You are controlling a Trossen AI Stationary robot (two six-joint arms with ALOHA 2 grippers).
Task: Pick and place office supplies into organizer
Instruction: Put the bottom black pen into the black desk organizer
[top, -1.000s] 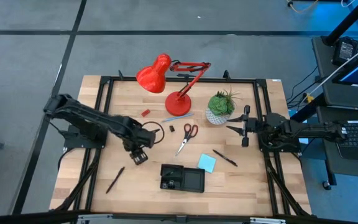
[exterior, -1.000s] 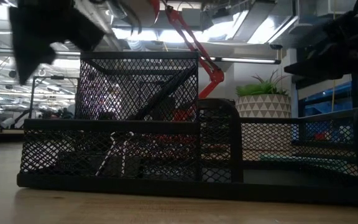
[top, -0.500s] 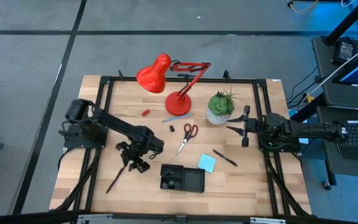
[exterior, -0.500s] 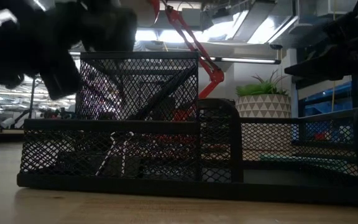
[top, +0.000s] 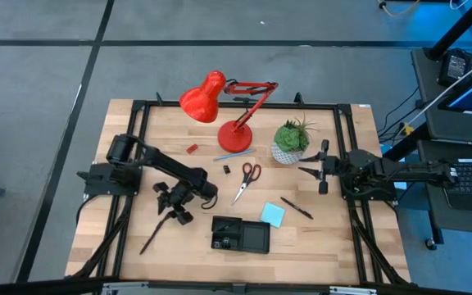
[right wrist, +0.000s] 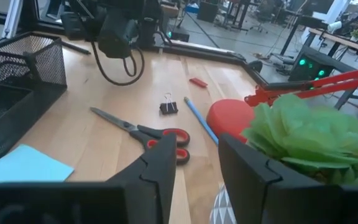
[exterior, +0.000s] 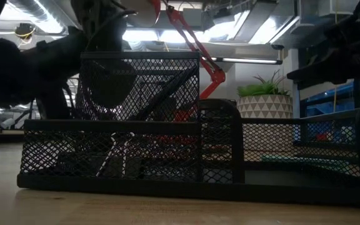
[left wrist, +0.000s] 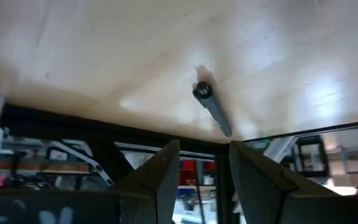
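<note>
Over the front-left part of the table [top: 342, 246], my left hand [top: 173, 211] hovers just above the upper end of a dark pen [top: 151, 236] that lies slantwise on the wood, left of the black mesh organizer [top: 240, 234]. Its fingers stand a little apart with nothing between them; in the wrist view the pen [left wrist: 212, 109] lies just beyond the fingertips [left wrist: 166, 163], its end cap towards me. I judge this to be the approach to a pick: the hand is lining up on the pen but has no hold on it.

My right hand [top: 324, 166] waits by the potted plant [top: 290, 140], fingers parted and empty.

Red-handled scissors [top: 246, 180], a small black clip [top: 226, 170], a tiny red piece [top: 192, 149], a thin blue pen [top: 233, 154], another dark pen [top: 297, 208] and the light blue sticky-note pad [top: 272, 215] all lie outside the organizer; a clip seems to sit in its left compartment already.

Next I expect to lower the left hand so the fingers straddle the pen's barrel across its width, close, lift, and carry it right to the organizer's tall compartment. A thin pen flat on wood may roll or slip, so the fingers must come close to the surface.
</note>
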